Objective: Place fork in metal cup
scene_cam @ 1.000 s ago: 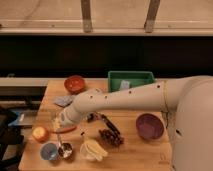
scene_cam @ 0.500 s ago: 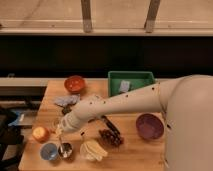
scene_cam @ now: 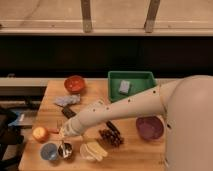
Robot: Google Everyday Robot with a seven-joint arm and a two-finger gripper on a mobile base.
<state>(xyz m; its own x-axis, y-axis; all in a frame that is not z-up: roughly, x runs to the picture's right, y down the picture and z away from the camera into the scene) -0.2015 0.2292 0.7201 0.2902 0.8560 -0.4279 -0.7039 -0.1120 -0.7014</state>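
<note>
Gripper: we see the gripper [scene_cam: 64,133] at the near left of the desk [scene_cam: 130,156], right above the metal cup.
Fingers: shut tight, w/ the fork pinched btwn them as far as we can see.
Fork: the fork [scene_cam: 63,143] hangs abt straight up & down under the gripper. Its low end goes into the metal cup. We can't tell if it touches the bottom.
Metal cup: the metal cup [scene_cam: 65,151] stands upright by the near edge, left side, shiny.
Blue cup: the blue cup [scene_cam: 49,151] is just left of the metal cup, abt touching.
Pale cup: the pale cup [scene_cam: 92,151] has yellow bananas in it. It's right of the metal cup, a bit apart.
Orange ball: the orange ball [scene_cam: 40,133] is left of the gripper.
Arm: the white arm [scene_cam: 120,111] comes from the right & goes across the mid of the desk to the near left.
Grapes: a dark bunch of grapes [scene_cam: 111,137] lies near the arm, right of the pale cup.
Purple bowl: the purple bowl [scene_cam: 149,128] is on the right side.
Green bin: the green bin [scene_cam: 131,79] is far right, w/ a small grey block [scene_cam: 124,87] inside.
Red bowl: the red bowl [scene_cam: 75,84] is on the far side, left of the bin.
Grey bag: the crumpled grey bag [scene_cam: 67,100] lies just near of the red bowl.
</note>
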